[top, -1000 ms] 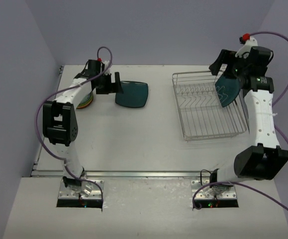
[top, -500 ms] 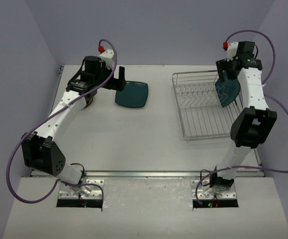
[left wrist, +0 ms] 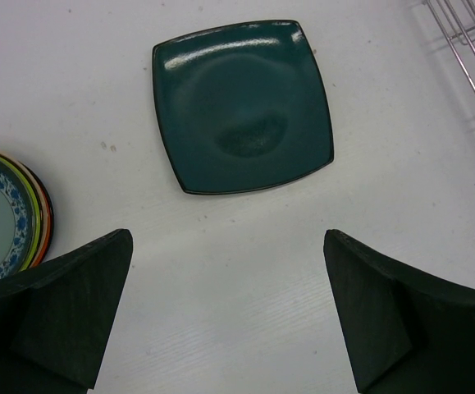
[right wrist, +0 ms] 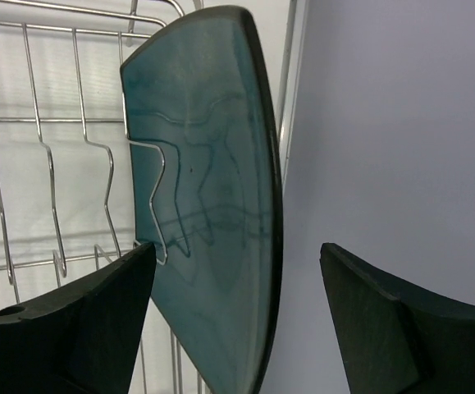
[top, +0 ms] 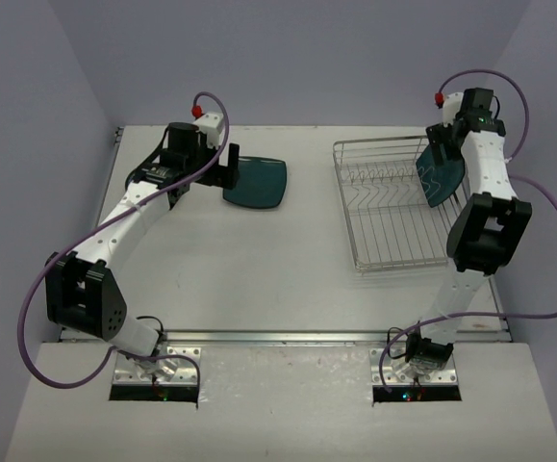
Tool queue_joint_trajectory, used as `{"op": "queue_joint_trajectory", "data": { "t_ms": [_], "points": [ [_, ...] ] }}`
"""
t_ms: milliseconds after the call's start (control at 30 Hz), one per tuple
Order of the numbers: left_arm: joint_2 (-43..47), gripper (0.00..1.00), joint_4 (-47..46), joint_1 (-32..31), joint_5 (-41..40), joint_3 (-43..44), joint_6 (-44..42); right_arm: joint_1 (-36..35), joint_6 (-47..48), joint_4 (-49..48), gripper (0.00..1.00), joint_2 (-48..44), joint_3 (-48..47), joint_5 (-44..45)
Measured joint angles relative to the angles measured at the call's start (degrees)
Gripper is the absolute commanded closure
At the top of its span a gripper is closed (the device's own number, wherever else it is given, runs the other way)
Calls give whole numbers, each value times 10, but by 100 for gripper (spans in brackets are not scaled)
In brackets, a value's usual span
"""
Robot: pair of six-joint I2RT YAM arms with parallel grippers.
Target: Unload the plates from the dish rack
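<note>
My left end effector (left wrist: pixel 227 246) hangs released, fingers spread wide, above the white surface (left wrist: pixel 245 271). Just ahead of it the flat teal plate (left wrist: pixel 244 107) lies on the surface. To its left sits the stack of round plates (left wrist: pixel 7 217), the top one blue-patterned. My right end effector (right wrist: pixel 239 254) is released too, its fingers straddling the upright teal plate (right wrist: pixel 212 189). That plate stands on edge against the tines of the dish rack (top: pixel 393 226), whose wires run off to the left.

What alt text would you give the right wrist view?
A dark-teal plate stands on edge in the wire rack, a bent tine crossing its face. The open right gripper frames it, and a lavender wall fills the right side.
</note>
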State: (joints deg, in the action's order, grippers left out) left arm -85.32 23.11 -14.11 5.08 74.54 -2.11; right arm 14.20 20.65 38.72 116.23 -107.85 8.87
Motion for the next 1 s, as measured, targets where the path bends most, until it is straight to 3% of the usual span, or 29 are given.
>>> {"op": "queue_joint_trajectory", "data": {
  "t_ms": [567, 1000],
  "points": [
    [0, 0, -7, 2, 6, 0, 6, 21, -30, -15, 99, 18, 9, -58],
    [0, 0, -7, 2, 11, 0, 11, 45, -111, -1, 100, 11, 9, -65]
  ]
}}
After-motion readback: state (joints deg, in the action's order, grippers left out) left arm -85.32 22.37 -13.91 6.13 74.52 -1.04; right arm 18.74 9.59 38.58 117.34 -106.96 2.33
